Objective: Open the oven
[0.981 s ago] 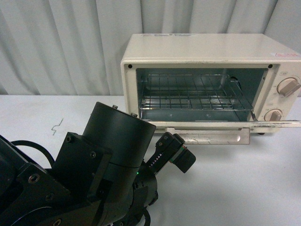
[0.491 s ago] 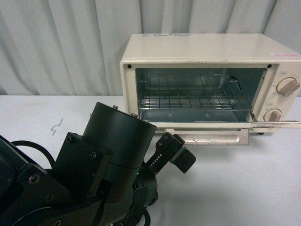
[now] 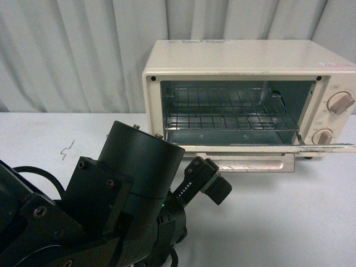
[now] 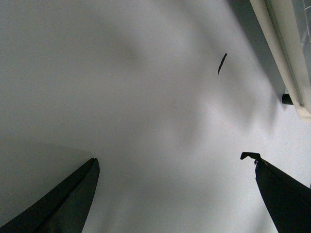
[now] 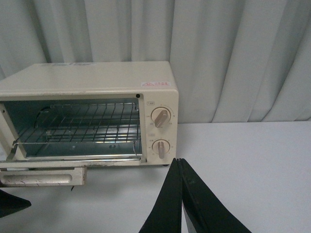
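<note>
On the white table (image 3: 289, 217), left arm folded low, left gripper (image 4: 175, 194) with fingers spread wide over bare surface. Right gripper (image 5: 181, 204) fingers pressed together, well short of the oven (image 5: 87, 116). One oven, rear centre-right; door dropped flat. Two knobs (image 5: 161, 117), fully visible in right wrist view.

Cream boxy metal toaster oven (image 3: 239, 61) w/ silver wire rack (image 3: 228, 111), beige round knobs (image 5: 161, 117), beige bar handle (image 3: 253, 163) w/ dark scuffs. Matte black left gripper (image 3: 203, 183). White tabletop (image 3: 289, 222); pale grey pleated curtain (image 3: 72, 50) behind.
</note>
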Tool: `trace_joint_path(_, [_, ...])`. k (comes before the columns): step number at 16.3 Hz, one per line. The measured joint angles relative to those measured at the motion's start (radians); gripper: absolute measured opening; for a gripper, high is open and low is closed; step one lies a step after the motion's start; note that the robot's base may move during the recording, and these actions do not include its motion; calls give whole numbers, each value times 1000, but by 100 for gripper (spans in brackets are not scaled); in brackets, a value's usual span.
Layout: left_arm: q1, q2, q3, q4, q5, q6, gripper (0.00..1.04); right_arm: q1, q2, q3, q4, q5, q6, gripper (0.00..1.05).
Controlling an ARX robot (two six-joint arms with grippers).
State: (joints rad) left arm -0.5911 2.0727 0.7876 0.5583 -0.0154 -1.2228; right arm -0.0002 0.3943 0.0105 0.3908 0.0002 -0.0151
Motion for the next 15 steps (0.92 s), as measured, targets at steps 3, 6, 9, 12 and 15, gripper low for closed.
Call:
trace_joint_path(3, [0, 0, 0, 0, 0, 0, 98, 0, -85, 0, -83, 0, 0, 2])
trace_joint_path(6, [0, 0, 0, 0, 0, 0, 98, 0, -157, 0, -153, 0, 0, 2])
trace_joint_path(9, [0, 0, 0, 0, 0, 0, 98, 0, -210, 0, -205, 0, 0, 2])
trace_joint_path(12, [-1, 0, 0, 0, 0, 0, 98, 0, -394, 0, -385, -1, 0, 2])
trace_joint_path(15, [-1, 0, 0, -1, 0, 0, 98, 0, -390, 0, -395, 0, 0, 2])
